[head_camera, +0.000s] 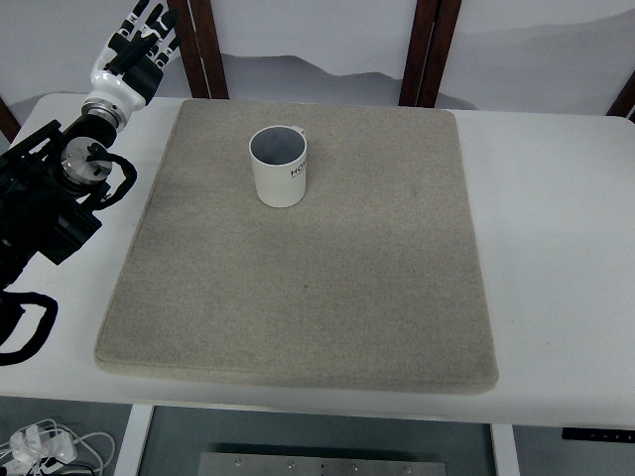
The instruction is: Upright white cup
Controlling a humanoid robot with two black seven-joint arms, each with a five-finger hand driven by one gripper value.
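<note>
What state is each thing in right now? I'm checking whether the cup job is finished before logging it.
white cup: upright on the mat, mouth up, nothing visible inside, not held.
mat: lying flat on the table, bare apart from the cup.
left hand: raised at the table's far left corner, fingers spread, holding nothing, apart from the cup.
right hand: out of view.
table: white, carrying the mat.
</note>
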